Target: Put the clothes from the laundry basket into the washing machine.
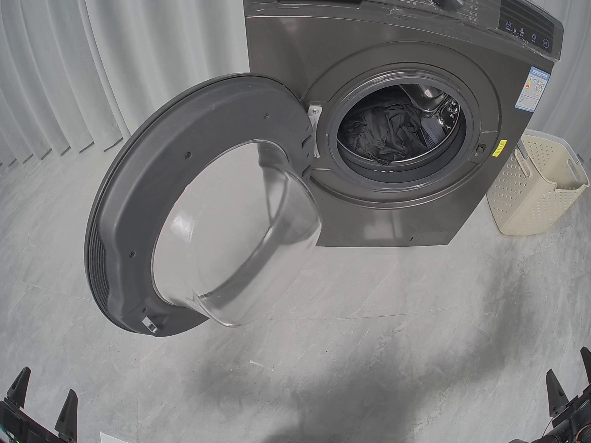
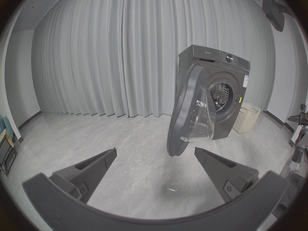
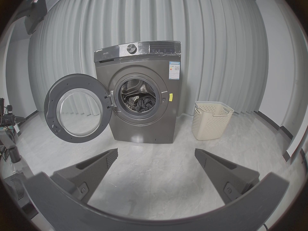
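In the head view the top of the washing machine (image 1: 394,38) is cut off. The dark clothes (image 1: 381,133) lie in a heap in the lower part of the drum (image 1: 440,109); how many pieces there are I cannot tell. The door (image 1: 154,173) stands wide open, swung to the left of the opening.

The laundry basket (image 1: 529,192) stands on the floor (image 1: 369,315) just beside the machine's right side. Its far edge is cut off there, and its own wall hides its bottom.

The left gripper (image 2: 155,152) is held high above the floor, well apart from the machine, with its fingers spread wide and nothing between them. The right gripper (image 3: 156,151) has the same pose on the other side, also released and holding nothing. In the head view only their fingertips show, at the two lower corners.

From the left wrist the door is seen almost edge-on and covers part of the opening, so the clothes are partly hidden. The right wrist faces the machine from the front, with the whole basket and the curtain (image 3: 218,48) behind it.
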Tool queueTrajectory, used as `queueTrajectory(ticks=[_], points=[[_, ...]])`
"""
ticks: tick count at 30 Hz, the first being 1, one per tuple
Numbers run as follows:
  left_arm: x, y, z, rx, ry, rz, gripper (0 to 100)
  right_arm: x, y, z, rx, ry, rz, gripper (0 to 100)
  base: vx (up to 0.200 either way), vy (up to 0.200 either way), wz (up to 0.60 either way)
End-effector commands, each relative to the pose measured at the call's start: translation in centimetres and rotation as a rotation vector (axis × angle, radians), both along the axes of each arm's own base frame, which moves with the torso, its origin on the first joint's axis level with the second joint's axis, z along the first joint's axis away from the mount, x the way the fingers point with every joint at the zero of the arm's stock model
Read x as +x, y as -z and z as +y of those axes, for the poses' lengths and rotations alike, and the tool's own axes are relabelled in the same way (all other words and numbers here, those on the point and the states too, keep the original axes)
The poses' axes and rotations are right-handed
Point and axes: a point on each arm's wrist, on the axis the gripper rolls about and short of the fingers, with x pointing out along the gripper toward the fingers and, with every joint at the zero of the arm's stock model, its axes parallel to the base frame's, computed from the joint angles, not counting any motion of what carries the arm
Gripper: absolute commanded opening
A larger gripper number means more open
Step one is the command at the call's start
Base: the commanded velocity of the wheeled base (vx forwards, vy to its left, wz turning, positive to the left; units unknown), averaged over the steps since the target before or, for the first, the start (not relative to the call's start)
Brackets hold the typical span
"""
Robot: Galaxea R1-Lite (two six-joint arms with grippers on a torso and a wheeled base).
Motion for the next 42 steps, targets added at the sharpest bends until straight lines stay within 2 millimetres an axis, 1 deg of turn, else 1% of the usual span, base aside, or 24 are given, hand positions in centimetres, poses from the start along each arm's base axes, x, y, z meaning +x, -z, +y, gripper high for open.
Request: queueTrajectory(ticks=[1,13,14,15,16,17,18,19,20,21,23,27,31,33,35,36,41,42], points=[[0.0,0.5,0.0,0.001,0.0,0.007,100,0.0,0.5,0.0,0.001,-0.001,0.002,100,0.0,0.0,0.0],[0.0,0.4,0.0,0.018,-0.002,-0.002,100,0.0,0.5,0.0,0.002,-0.001,0.002,100,0.0,0.0,0.0],[-0.1,0.0,0.0,0.012,-0.014,-0.024,100,0.0,0.5,0.0,0.001,-0.001,0.001,100,0.0,0.0,0.0],[-0.2,-0.4,0.0,0.007,-0.015,-0.044,100,0.0,0.5,0.0,0.001,-0.001,0.002,100,0.0,0.0,0.0],[-0.7,-3.1,0.0,-0.009,-0.01,-0.128,100,0.0,0.5,0.0,0.002,-0.001,0.004,100,0.0,0.0,0.0],[-0.9,-4.4,-0.1,-0.013,-0.007,-0.153,100,0.0,0.5,0.0,0.001,-0.001,0.001,100,0.0,0.0,0.0],[-1.0,-6.9,-0.1,-0.016,0.018,-0.176,100,0.0,0.5,0.0,0.001,-0.001,0.002,100,0.0,0.0,0.0],[-0.9,-7.3,-0.1,-0.016,0.026,-0.174,100,0.0,0.5,0.0,0.001,-0.001,0.002,100,0.0,0.0,0.0],[0.0,-8.8,-0.1,-0.013,0.067,-0.125,100,0.0,0.5,0.0,0.002,0.0,0.004,100,0.0,0.0,0.0],[0.3,-9.2,-0.2,-0.013,0.087,-0.111,100,0.0,0.5,0.0,0.002,-0.001,0.004,100,0.0,0.0,0.0],[2.8,-10.5,-0.4,-0.017,0.189,0.002,100,0.0,0.5,0.0,0.002,-0.001,0.002,100,0.0,0.0,0.0],[6.1,-12.0,-0.7,-0.038,0.304,0.092,100,0.0,0.5,0.0,0.001,-0.001,0.004,100,0.0,0.0,0.0],[8.9,-13.5,-1.0,-0.07,0.419,0.1,100,0.0,0.5,0.0,0.001,-0.001,0.001,100,0.0,0.0,0.0],[9.6,-13.9,-1.1,-0.075,0.451,0.103,100,0.0,0.5,0.0,0.001,-0.001,0.001,100,0.0,0.0,0.0],[11.6,-14.6,-1.5,-0.08,0.495,0.127,100,0.0,0.5,0.0,-0.001,-0.001,0.002,100,0.0,0.0,0.0],[11.9,-14.7,-1.6,-0.081,0.504,0.132,100,0.0,0.5,0.0,-0.001,-0.001,0.002,100,0.0,0.0,0.0],[15.3,-15.1,-2.8,-0.081,0.576,0.155,100,0.0,0.5,0.0,0.001,-0.001,0.002,100,0.0,0.0,0.0],[15.5,-15.1,-2.8,-0.08,0.579,0.155,100,0.0,0.5,0.0,0.001,-0.001,0.002,100,0.0,0.0,0.0]])
